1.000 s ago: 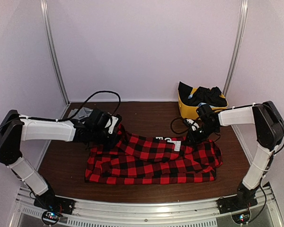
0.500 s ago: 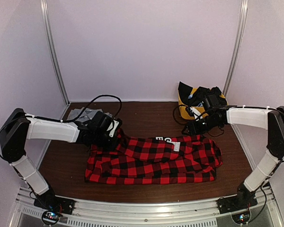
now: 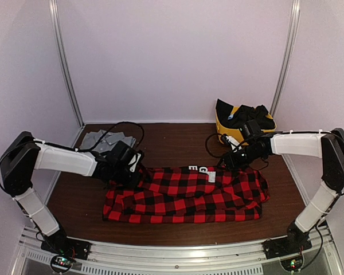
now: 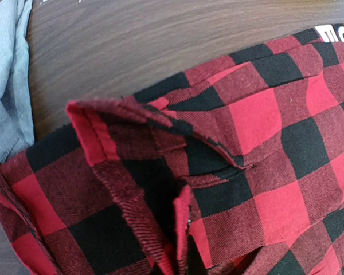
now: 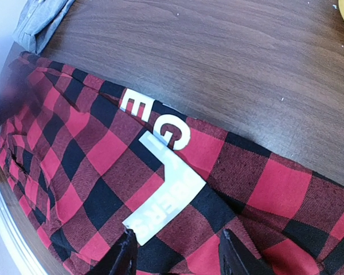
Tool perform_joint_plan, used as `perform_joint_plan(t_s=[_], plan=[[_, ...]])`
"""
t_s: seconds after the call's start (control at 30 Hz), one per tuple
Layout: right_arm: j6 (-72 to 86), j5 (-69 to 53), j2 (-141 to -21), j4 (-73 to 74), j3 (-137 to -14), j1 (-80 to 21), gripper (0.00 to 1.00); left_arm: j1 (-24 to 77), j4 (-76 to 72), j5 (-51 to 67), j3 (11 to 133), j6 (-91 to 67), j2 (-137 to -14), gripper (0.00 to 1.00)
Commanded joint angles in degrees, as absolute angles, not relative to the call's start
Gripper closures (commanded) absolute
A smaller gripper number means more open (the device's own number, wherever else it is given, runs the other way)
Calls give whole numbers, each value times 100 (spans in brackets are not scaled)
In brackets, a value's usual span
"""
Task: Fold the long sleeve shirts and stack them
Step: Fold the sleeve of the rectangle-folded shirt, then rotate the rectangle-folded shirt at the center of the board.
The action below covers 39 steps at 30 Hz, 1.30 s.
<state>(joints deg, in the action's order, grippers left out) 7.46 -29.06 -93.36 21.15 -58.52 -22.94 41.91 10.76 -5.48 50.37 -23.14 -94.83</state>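
Note:
The red-and-black flannel shirt [image 3: 183, 195] lies folded into a wide band across the table's middle. My left gripper [image 3: 130, 171] sits at its back left corner. In the left wrist view a bunched fold of the flannel [image 4: 183, 223] runs up into my hidden jaws, which are shut on it. My right gripper [image 5: 180, 260] hovers open just above the flannel's back edge, near the white neck label [image 5: 163, 200], with nothing between its fingertips [image 5: 126, 255]. The grey shirt [image 3: 103, 140] lies crumpled at the back left, beside the flannel's corner [image 4: 8, 86].
A yellow bin [image 3: 225, 130] stands at the back right with dark clothes [image 3: 249, 114] in it, close behind my right arm. Black cables loop over the table behind both grippers. Bare brown wood [image 5: 218, 63] shows behind the flannel.
My right gripper has opened and let go of the flannel, lifted back, then come down over the label. My left gripper has drawn the flannel's corner nearer and lower.

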Motion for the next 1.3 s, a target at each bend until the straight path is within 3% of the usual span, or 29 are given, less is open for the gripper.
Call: perform_joint_plan(t_s=[0.0, 0.23, 0.5, 0.8, 1.27], plan=[[789, -2771, -9463, 1970, -5774, -2383, 51, 4131, 1001, -686, 4877, -2544, -9363, 99], [817, -2734, -9413, 1999, -5783, -2501, 51, 4126, 1139, -986, 4870, -2625, -9290, 87], [1014, -2873, -9233, 1789, -5601, -3018, 51, 4114, 1298, -1557, 4955, -2755, -8929, 50], [1328, -3076, -9544, 1289, -5433, -3928, 52, 4122, 463, -851, 4753, -2685, -8418, 40], [1408, -2940, -10327, 854, -4871, -4182, 53, 4122, -435, -100, 4687, -2906, -8875, 33]])
